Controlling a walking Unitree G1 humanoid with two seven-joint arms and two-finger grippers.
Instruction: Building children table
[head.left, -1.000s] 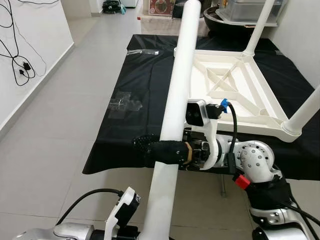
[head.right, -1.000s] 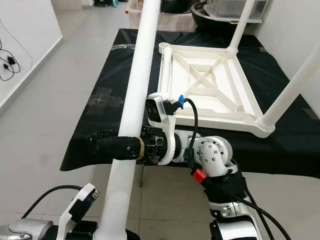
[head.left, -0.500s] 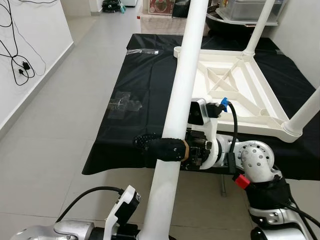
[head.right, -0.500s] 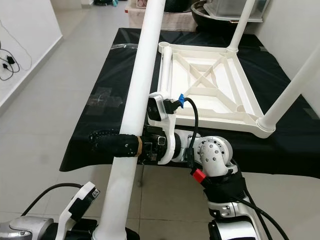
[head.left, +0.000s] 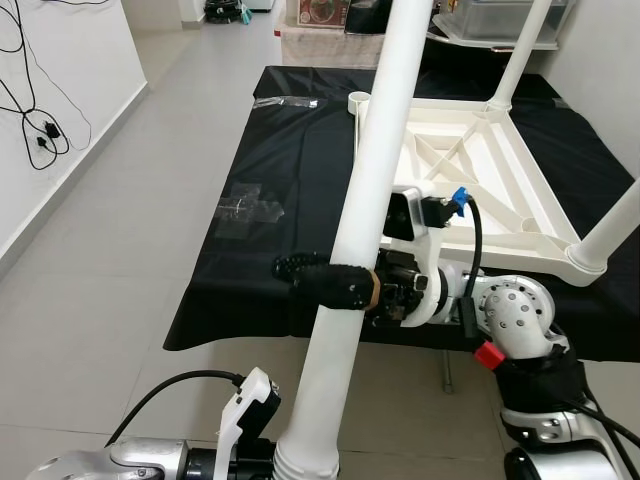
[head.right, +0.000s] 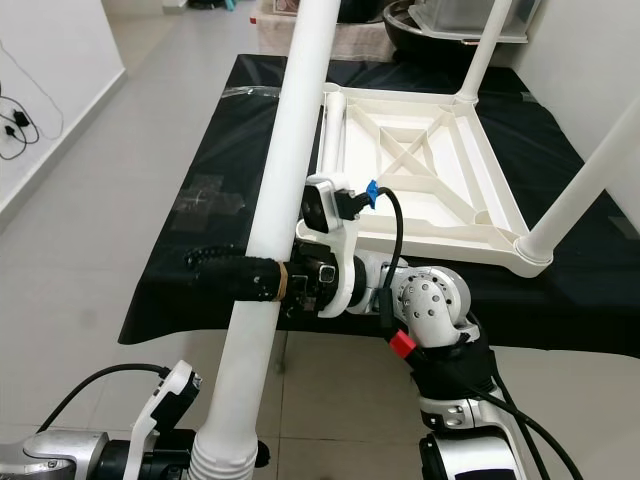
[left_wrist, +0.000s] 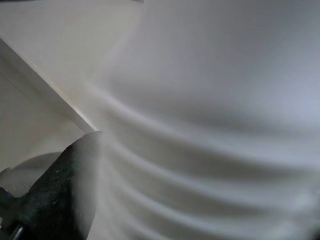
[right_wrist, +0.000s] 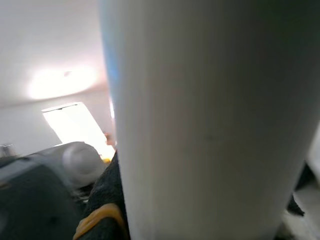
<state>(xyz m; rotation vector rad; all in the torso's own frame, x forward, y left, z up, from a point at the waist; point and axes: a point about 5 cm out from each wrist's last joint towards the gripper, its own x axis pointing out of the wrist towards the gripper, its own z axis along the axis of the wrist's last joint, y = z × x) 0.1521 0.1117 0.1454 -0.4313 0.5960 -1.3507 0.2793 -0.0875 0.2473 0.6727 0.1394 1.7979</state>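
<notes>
You have the long white table leg (head.left: 358, 250) running up the middle of your head view from 6 o'clock toward 12, tilted a little to the right at the top. Your right gripper (head.left: 320, 280) is pinching it about midway, its black fingers wrapped across the tube and pointing toward 9 o'clock. Your left gripper (head.left: 265, 465) sits at the ribbed lower end of the leg at 6 o'clock (in the left wrist view one dark finger (left_wrist: 60, 195) lies against the ridges); you cannot tell whether it is clamped or loose. The white tabletop (head.right: 420, 170) lies upside down on the black cloth (head.left: 280, 220) at about 1 o'clock, its ribbed underside facing up, with two fitted legs (head.right: 585, 185) standing up from its right-hand corners. Grey floor tiles (head.left: 90, 270) stretch out at 9 o'clock.
</notes>
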